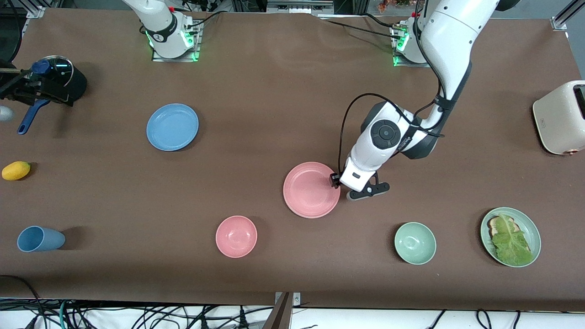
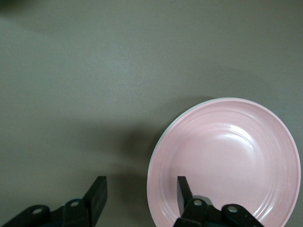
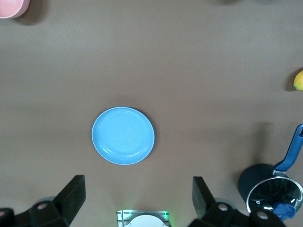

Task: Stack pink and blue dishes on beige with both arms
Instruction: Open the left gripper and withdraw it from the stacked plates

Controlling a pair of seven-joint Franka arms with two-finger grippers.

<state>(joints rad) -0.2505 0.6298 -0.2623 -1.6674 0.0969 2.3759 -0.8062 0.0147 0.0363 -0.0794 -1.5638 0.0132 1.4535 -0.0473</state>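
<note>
The salmon pink plate point(image 1: 311, 189) lies mid-table. In the left wrist view a thin pale rim point(image 2: 161, 140) peeks out from under the pink plate point(image 2: 227, 161); nothing more of a beige plate shows. My left gripper point(image 2: 141, 183) is open and low at the plate's edge toward the left arm's end, one finger over the rim, the other over bare table. The light blue plate point(image 1: 172, 127) lies toward the right arm's end. High over the table near its base, my right gripper point(image 3: 138, 187) is open and empty, with the blue plate point(image 3: 123, 135) below it.
Nearer the front camera sit a pink bowl point(image 1: 236, 236), a green bowl point(image 1: 415, 243), a green plate with toast and lettuce point(image 1: 510, 236) and a tipped blue cup point(image 1: 40, 239). A cream toaster point(image 1: 560, 119), a black pot point(image 1: 55, 82) and a yellow fruit point(image 1: 16, 170) stand at the table's ends.
</note>
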